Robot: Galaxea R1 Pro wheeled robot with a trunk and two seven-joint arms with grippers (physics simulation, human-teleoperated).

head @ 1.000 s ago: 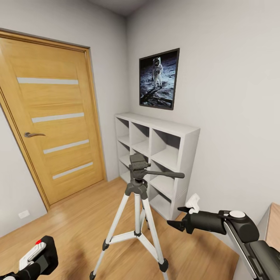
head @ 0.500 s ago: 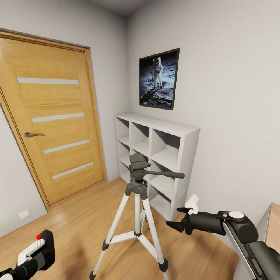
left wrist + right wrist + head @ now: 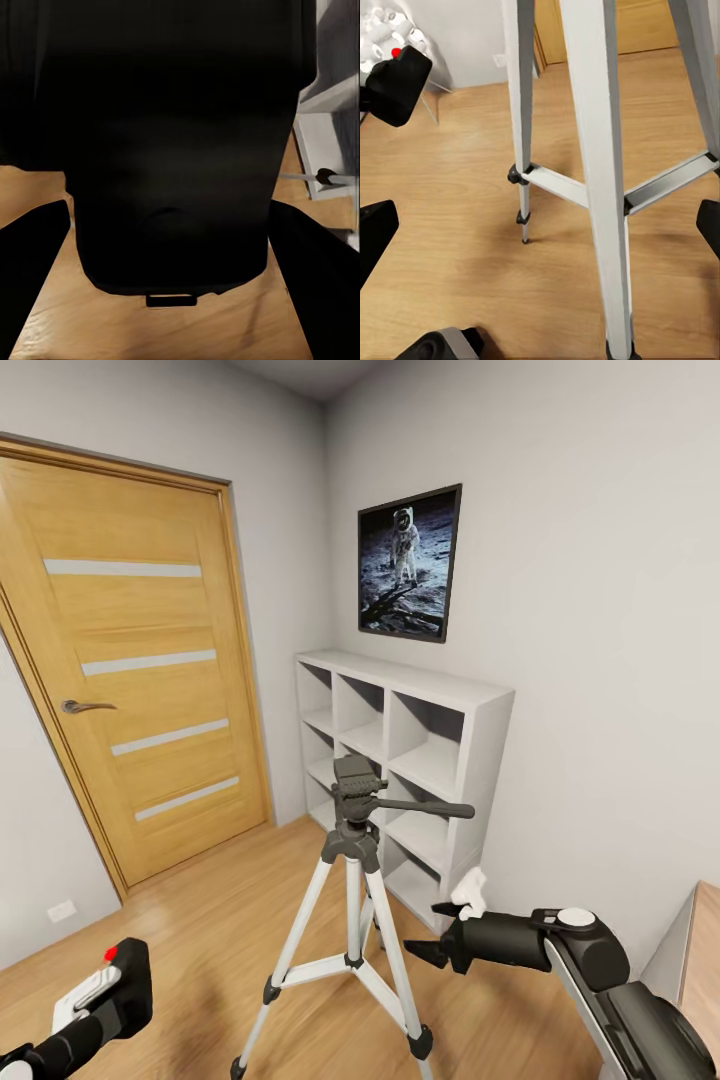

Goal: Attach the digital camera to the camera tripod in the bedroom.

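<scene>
From the head camera, the tall camera tripod [image 3: 352, 905] with silver-white legs and a black head is being seen standing upright on the wood-plank floor [image 3: 200, 930], in front of the white cube shelving [image 3: 420, 760] and the oak door [image 3: 130, 670]. The left gripper [image 3: 85, 1000] is being held low, well apart from the tripod on its left side, and the small matte-black digital camera [image 3: 125, 980] with a red dot is being gripped in it. The right gripper [image 3: 425, 950] is being held near the tripod's right leg, its fingers spread apart and empty.

In the left wrist view, the black camera body [image 3: 172, 142] is being clamped between the two dark fingers [image 3: 30, 262], close before the lens (so little else can be made out).

In the right wrist view, the tripod's legs [image 3: 604, 172] are being shown just ahead of the parted fingertips [image 3: 375, 232], while the camera [image 3: 397, 82] is being held beyond them, well apart.
</scene>
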